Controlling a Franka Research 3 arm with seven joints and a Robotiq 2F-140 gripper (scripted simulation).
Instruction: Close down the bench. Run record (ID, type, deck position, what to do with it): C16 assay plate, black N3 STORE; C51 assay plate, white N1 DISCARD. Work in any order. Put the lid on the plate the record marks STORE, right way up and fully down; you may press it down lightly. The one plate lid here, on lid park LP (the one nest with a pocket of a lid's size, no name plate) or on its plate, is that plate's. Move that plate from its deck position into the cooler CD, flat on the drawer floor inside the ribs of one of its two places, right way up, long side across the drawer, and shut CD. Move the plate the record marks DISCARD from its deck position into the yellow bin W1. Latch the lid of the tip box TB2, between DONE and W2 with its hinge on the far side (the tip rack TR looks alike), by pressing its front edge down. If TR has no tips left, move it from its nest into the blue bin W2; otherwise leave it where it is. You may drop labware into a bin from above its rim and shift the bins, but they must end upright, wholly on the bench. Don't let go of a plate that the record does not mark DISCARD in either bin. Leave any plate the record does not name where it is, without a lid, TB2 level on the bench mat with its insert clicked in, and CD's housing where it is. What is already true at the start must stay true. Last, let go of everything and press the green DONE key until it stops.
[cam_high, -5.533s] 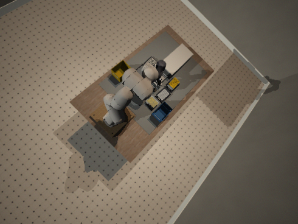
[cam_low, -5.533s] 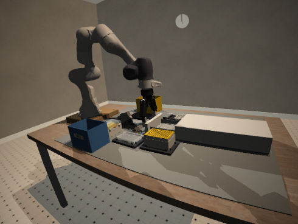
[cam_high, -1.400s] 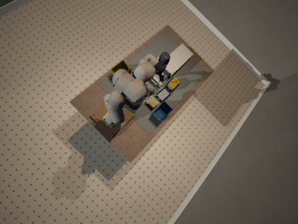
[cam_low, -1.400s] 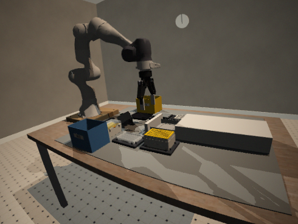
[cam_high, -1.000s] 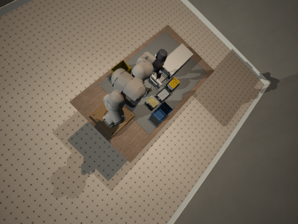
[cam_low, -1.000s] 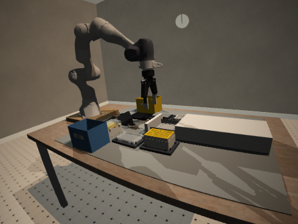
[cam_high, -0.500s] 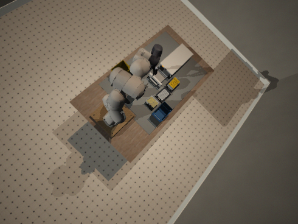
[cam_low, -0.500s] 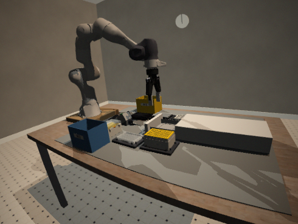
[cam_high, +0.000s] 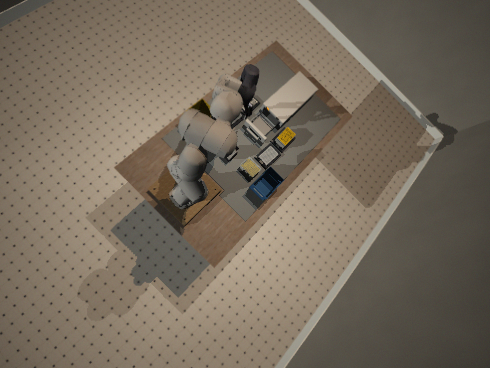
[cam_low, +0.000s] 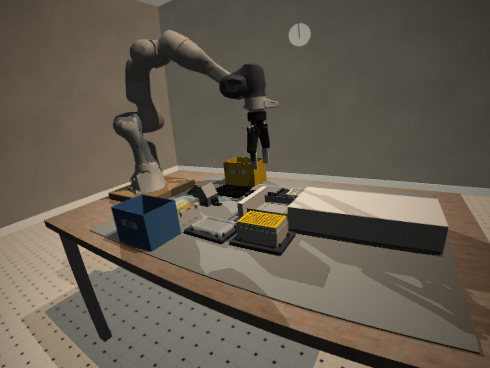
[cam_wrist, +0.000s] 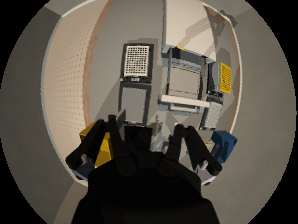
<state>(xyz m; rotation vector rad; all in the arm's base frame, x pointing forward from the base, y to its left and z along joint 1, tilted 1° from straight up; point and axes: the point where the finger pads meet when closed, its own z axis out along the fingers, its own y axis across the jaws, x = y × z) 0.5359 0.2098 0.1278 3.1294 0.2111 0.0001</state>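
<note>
Exterior view: the tool (cam_low: 258, 162) is hanging part-open and empty to the side of the yellow bin (cam_low: 243, 171). Descending squarely onto the next labware's long sides is looking wise.
</note>
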